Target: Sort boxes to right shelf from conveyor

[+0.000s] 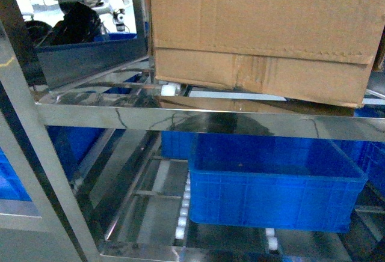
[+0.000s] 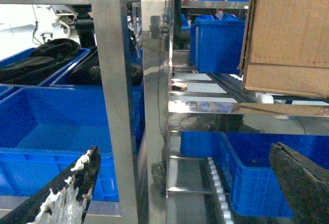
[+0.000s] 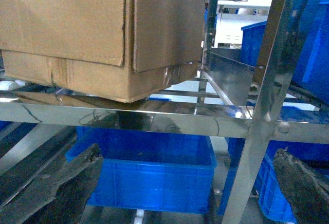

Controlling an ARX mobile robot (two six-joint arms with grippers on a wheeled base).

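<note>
Both tools, left (image 2: 187, 183) and right (image 3: 187, 183), agape, empty; one box (image 1: 264, 33) on shelf (image 1: 180, 116); one crate (image 1: 274, 190) beneath.

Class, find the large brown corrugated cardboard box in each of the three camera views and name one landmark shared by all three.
Head: the large brown corrugated cardboard box fills the upper right, resting on the shiny steel shelf.
Left wrist: at the top right edge.
Right wrist: fills the upper left.
Shared landmark: the blue plastic crate on the tier below the box.

light: bright, cool blue cast | glare: steel shelf (image 1: 180, 118) rails | focus: soft, near tool fingers (image 2: 67, 193) blurred
</note>
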